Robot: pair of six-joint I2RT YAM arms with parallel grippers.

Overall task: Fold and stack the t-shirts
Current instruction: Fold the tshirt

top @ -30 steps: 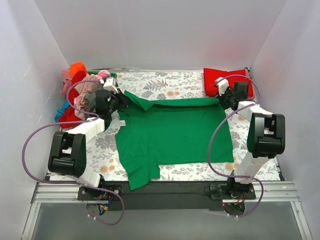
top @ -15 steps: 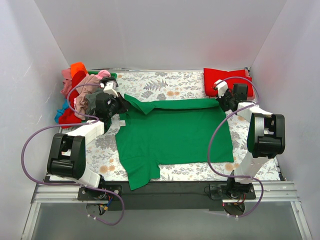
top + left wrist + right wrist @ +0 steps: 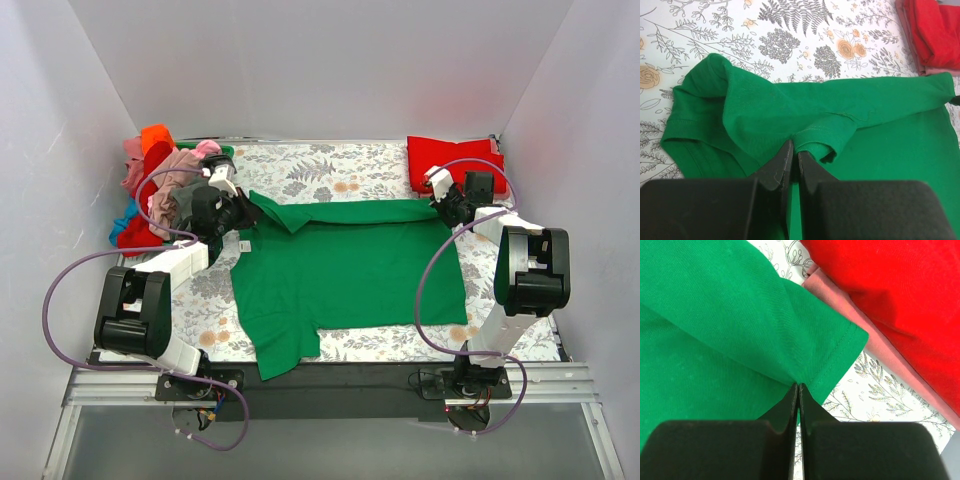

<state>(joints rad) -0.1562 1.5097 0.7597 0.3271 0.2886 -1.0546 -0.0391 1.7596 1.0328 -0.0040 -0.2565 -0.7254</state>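
Observation:
A bright green t-shirt [image 3: 345, 270] lies spread on the floral cloth, its far edge folded over toward me. My left gripper [image 3: 243, 213] is shut on the folded edge near the collar [image 3: 812, 135] at the shirt's far left. My right gripper [image 3: 441, 203] is shut on the shirt's far right corner [image 3: 805, 357]. A folded red t-shirt [image 3: 450, 160] lies on a pink one [image 3: 890, 352] at the far right, just beyond the right gripper. A pile of unfolded shirts [image 3: 160, 185], orange, red, pink, grey and blue, sits at the far left.
The grey-white floral cloth [image 3: 330, 170] covers the table. A green basket rim [image 3: 222, 148] shows behind the pile. White walls enclose the table on three sides. A black rail [image 3: 330, 378] runs along the near edge by the arm bases.
Both grippers have moved slightly toward me, carrying the green shirt's folded far edge with them. The fold lies a little nearer and flatter. The pile and the red shirt have not moved.

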